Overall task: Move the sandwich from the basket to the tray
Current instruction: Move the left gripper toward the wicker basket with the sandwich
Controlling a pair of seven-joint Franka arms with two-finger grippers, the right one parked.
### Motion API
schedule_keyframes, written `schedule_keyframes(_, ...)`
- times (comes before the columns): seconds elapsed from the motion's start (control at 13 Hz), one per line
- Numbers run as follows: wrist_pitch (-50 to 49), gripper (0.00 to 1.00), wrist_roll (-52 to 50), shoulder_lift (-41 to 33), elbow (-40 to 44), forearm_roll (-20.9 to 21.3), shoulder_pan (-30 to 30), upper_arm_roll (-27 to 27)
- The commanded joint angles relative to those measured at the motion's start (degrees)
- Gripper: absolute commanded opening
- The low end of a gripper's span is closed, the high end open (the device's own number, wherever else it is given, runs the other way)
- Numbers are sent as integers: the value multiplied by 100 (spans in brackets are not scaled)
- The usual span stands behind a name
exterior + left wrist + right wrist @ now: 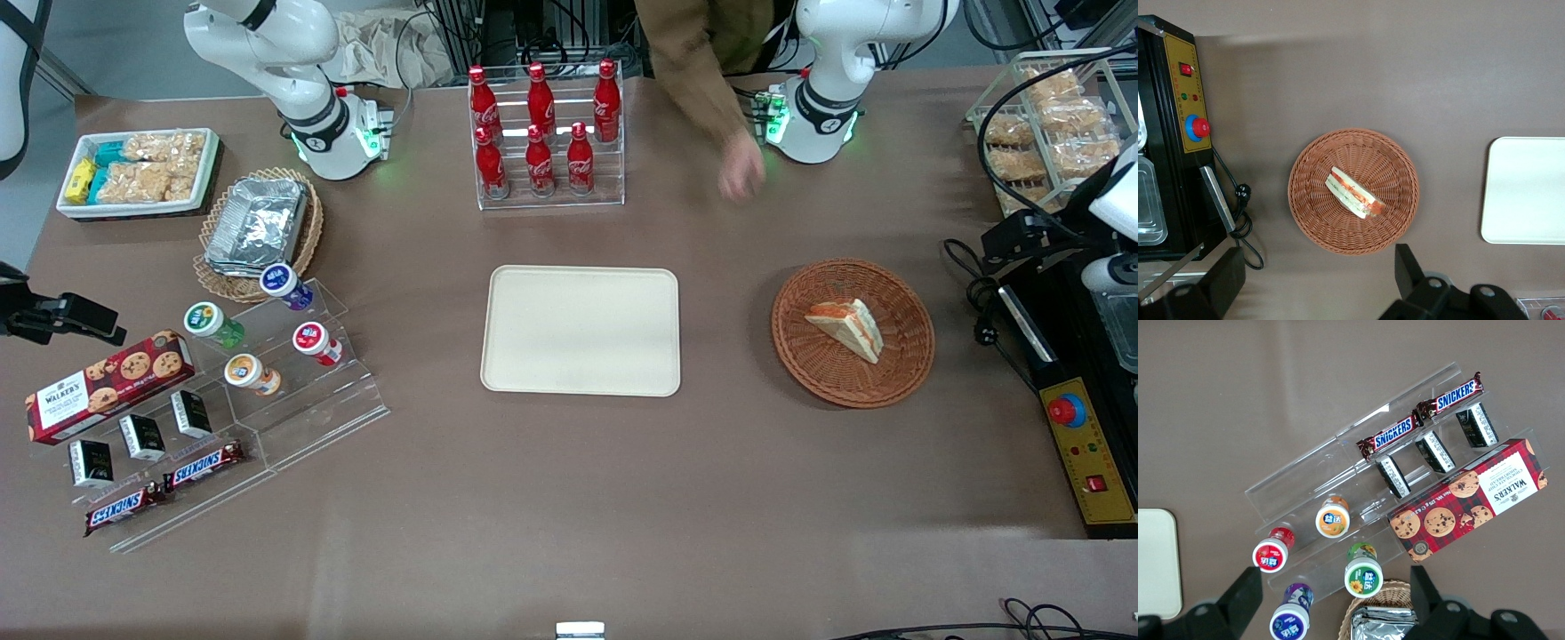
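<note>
Right now the sandwich (846, 327) lies inside the reddish-brown wicker basket (907, 364), a pale bread wedge resting on its side with an orange-red and greenish filling edge showing. The basket sits on the brown table (569, 498) toward the working arm's end, and the cream tray (581, 331) lies flat beside it near the middle of the table, well apart from the basket and with nothing on it.

Seen from the wrist camera, the left gripper (1317, 283) hangs high over the table just beside the basket's rim (1313, 227). Its two dark fingers (1408, 270) stand wide apart with nothing between them, touching neither basket nor sandwich (1354, 193). A corner of the tray (1525, 193) shows there too.

A black and yellow control box with a red button (1086, 444) sits just beside the basket at the working arm's edge of the table. Farther from the front camera than the tray, a clear rack of red cola bottles (544, 133) stands upright. A person's hand (741, 173) reaches down near that rack, blurred, so whether it touches the table is hard to say. Toward the parked arm's end lie a tan basket of foil trays (258, 227), a white bin of snack packets (142, 169), and a clear stepped stand with small cups, Snickers bars and a cookie box (107, 384).
</note>
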Motion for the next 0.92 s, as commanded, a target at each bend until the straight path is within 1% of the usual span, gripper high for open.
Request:
schedule_keyframes(0.0,-68,100,-87,86,197,67,-18,-6)
schedule_keyframes(0.15,-94,100,-157,86,197,58,-19,3)
schedule_keyframes(0.23,-120,100,-480,86,136,110,-45,-6)
schedule_keyframes(0.31,-147,100,-1214,77,31,102,-54,-41)
schedule_keyframes(0.38,-95,100,-2144,7,-205,-12,-62,-50)
schedule_keyframes(0.46,-103,100,-3049,-107,-373,-274,-54,-24)
schedule_keyframes(0.54,-51,100,-3659,-212,-679,-416,-45,-15)
schedule_keyframes(0.62,141,100,-3795,-439,-1100,-391,-54,-15)
schedule_keyframes(0.69,526,100,-3858,-781,-1765,-382,-54,-32)
schedule_keyframes(0.85,1754,100,-4094,-1624,-3442,-373,-36,-6)
